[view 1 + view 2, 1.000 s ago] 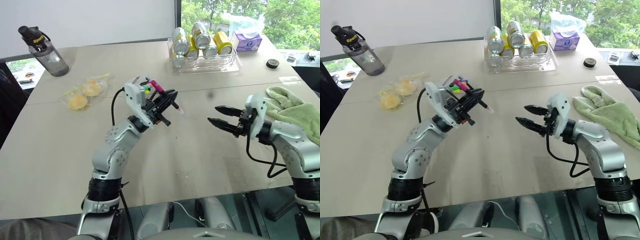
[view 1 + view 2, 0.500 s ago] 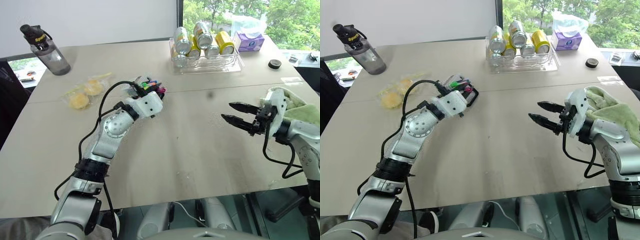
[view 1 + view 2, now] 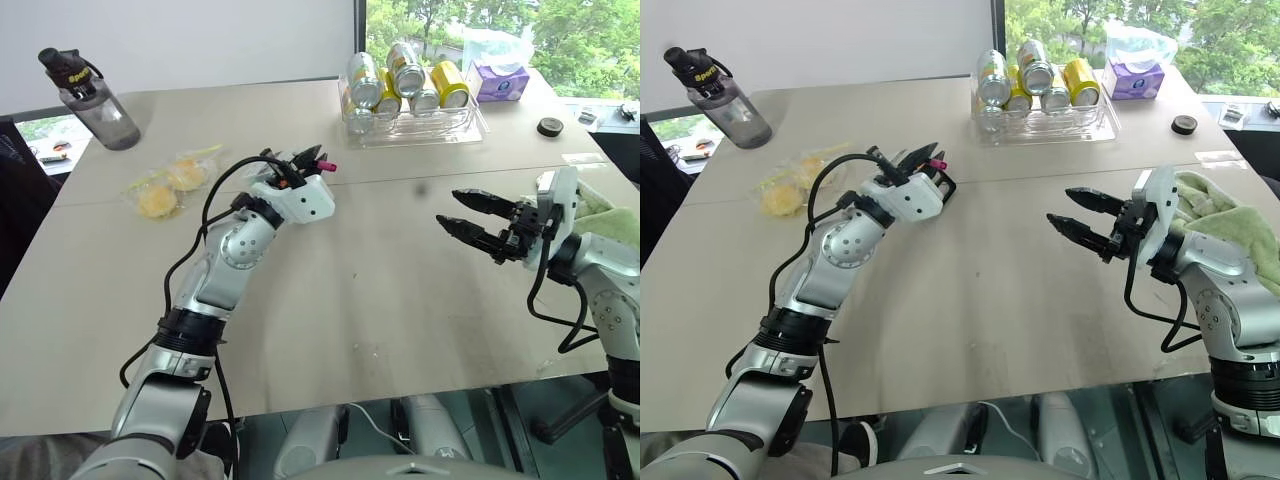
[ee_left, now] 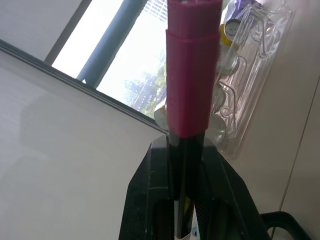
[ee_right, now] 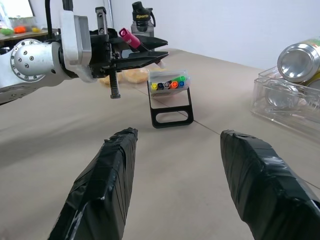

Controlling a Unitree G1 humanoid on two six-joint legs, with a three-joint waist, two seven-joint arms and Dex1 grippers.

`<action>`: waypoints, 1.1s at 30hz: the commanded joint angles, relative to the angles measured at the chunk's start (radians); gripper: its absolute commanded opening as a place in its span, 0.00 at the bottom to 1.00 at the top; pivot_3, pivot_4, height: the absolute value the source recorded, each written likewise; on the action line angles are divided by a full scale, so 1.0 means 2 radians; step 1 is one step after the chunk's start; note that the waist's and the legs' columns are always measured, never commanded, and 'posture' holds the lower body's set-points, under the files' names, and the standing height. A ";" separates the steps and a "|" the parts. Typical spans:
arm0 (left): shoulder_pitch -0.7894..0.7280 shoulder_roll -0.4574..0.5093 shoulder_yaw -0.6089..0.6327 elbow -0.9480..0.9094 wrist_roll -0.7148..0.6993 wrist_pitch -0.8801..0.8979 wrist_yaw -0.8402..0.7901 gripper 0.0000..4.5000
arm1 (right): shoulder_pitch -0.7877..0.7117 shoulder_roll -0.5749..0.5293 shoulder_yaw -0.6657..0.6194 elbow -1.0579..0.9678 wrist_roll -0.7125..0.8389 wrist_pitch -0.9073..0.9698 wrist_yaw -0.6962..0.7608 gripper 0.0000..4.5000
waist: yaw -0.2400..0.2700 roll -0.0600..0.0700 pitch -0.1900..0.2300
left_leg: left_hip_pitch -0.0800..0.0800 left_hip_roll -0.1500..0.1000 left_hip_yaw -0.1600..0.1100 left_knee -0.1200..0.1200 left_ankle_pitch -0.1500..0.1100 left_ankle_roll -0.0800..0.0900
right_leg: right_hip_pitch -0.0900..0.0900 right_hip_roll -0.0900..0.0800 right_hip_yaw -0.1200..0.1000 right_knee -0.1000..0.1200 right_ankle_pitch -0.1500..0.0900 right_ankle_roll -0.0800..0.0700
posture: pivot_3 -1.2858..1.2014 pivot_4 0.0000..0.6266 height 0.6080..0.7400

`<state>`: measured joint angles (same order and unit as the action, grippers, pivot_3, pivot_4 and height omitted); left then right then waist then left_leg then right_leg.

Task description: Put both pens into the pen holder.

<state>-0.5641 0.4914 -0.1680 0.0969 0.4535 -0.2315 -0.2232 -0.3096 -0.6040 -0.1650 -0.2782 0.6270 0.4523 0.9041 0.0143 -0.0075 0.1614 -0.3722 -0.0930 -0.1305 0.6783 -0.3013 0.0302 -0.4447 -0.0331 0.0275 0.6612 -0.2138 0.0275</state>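
Both head views look forward and down over the counter from the near edge, sharing almost the same scene. The left wrist view looks close along its hand toward the far window. The right wrist view looks low across the counter toward the left hand.

Bare table between both arms, pen holder beside left tool, can tray beyond

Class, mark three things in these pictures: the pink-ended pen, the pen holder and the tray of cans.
pink-ended pen point(image 4: 192, 80), left wrist view, on its pink cap
pen holder point(image 5: 170, 100), right wrist view, on its black frame
tray of cans point(image 3: 1040, 128), right eye view, on its clear front wall
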 commanded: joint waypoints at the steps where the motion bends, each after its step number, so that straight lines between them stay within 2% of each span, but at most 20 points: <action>1: -0.006 -0.004 0.005 -0.004 0.002 0.010 0.005 0.00 | -0.005 -0.002 -0.011 -0.014 0.004 -0.011 -0.005 0.63 | 0.000 0.000 0.000 | 0.000 0.000 0.000 0.000 0.000 0.000 | 0.000 0.000 0.000 0.000 0.000 0.000 | 0.52 0.24 1.00; 17: -0.018 -0.005 0.003 0.041 0.009 0.066 -0.009 0.00 | -0.014 -0.005 -0.010 -0.013 0.002 -0.010 -0.010 0.63 | 0.000 0.000 0.000 | 0.000 0.000 0.000 0.001 0.000 0.000 | 0.000 0.000 0.000 0.000 0.000 0.000 | 0.52 0.24 1.00; 19: -0.018 -0.006 0.006 0.041 0.005 0.073 -0.015 0.22 | -0.013 -0.005 -0.009 -0.015 0.002 -0.010 -0.011 0.64 | 0.000 0.000 0.000 | 0.000 0.000 0.000 0.001 0.000 0.000 | 0.000 0.000 0.000 0.000 0.000 0.000 | 0.52 0.24 1.00; 20: -0.017 -0.007 0.007 0.041 0.002 0.077 -0.017 0.27 | -0.014 -0.005 -0.009 -0.015 0.002 -0.010 -0.011 0.64 | 0.000 0.000 0.000 | 0.000 0.000 0.000 0.001 0.000 0.000 | 0.000 0.000 0.000 0.000 0.000 0.000 | 0.52 0.24 1.00; 27: -0.019 -0.006 0.010 0.030 0.009 0.097 -0.011 0.99 | -0.015 -0.003 -0.006 -0.018 0.004 -0.006 -0.016 0.64 | 0.000 0.000 0.000 | 0.000 0.000 0.000 0.001 0.000 0.000 | 0.000 0.000 0.000 0.000 0.000 0.000 | 0.52 0.24 1.00; 33: -0.020 -0.004 0.013 0.019 0.014 0.109 -0.001 0.99 | -0.013 0.002 -0.001 -0.023 0.003 -0.004 -0.024 0.64 | 0.000 0.000 0.000 | 0.000 0.000 0.000 0.001 0.000 0.000 | 0.000 0.000 0.000 0.001 0.000 0.000 | 0.52 0.24 1.00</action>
<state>-0.5810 0.4729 -0.1655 0.1824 0.4718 -0.0149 -0.2430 -0.3200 -0.6015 -0.1631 -0.2794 0.6240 0.4539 0.8636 0.0140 -0.0075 0.1613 -0.3726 -0.0930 -0.1305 0.6800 -0.3013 0.0302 -0.4450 -0.0331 0.0273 0.6624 -0.2137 0.0275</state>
